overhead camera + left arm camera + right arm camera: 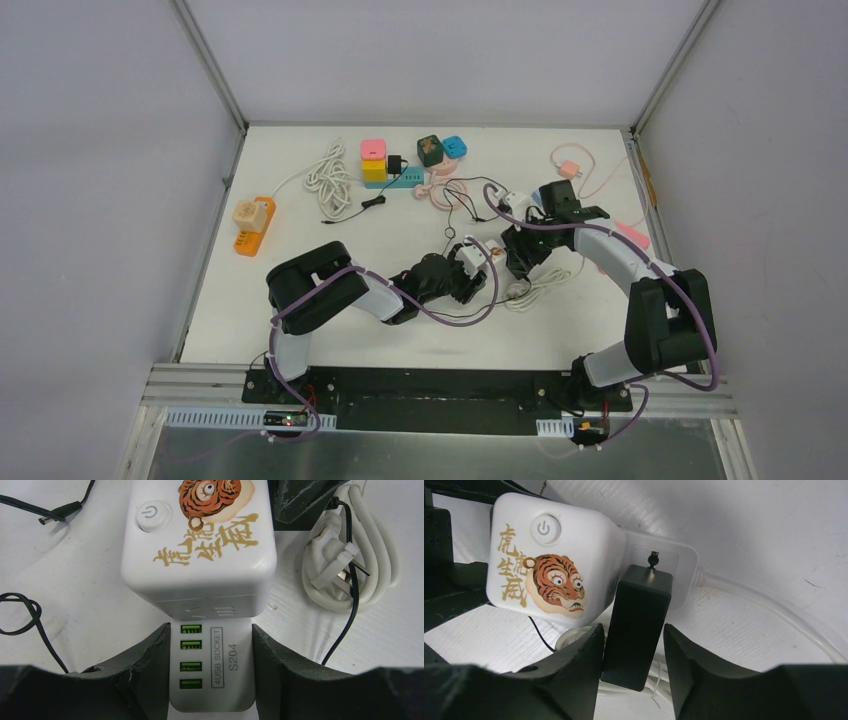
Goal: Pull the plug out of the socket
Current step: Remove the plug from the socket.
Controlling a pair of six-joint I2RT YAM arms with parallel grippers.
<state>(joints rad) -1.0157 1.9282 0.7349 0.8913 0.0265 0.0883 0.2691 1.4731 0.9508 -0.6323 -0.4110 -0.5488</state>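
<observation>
Right gripper [634,630]: closing on the black box-shaped plastic adapter plug [639,620], one finger against each long side.

Left gripper [210,627]: clamped on the USB-port end of the white cube-shaped power socket with a tiger print [200,540], bracing it on the white table [300,200].

Plug, location: seated in a flat white face of the socket, beside the tiger cube, mid-table between the two arms.

Plug, handling (judged): rigid shell, light, with smooth and probably slippery sides, and held in only by the friction of its pins. It is best taken on the two broad flat sides, close to the socket face, and drawn straight out along the pins without rocking.

Thin black cord [653,557]: leaves the plug's end beside the white coiled cable. It looks delicate and is not a place to pull.

Socket (judged): light enough to lift with the plug unless held down.

Loose white coiled cable with a three-pin plug [330,560]: just beside the socket, a possible snag.
</observation>
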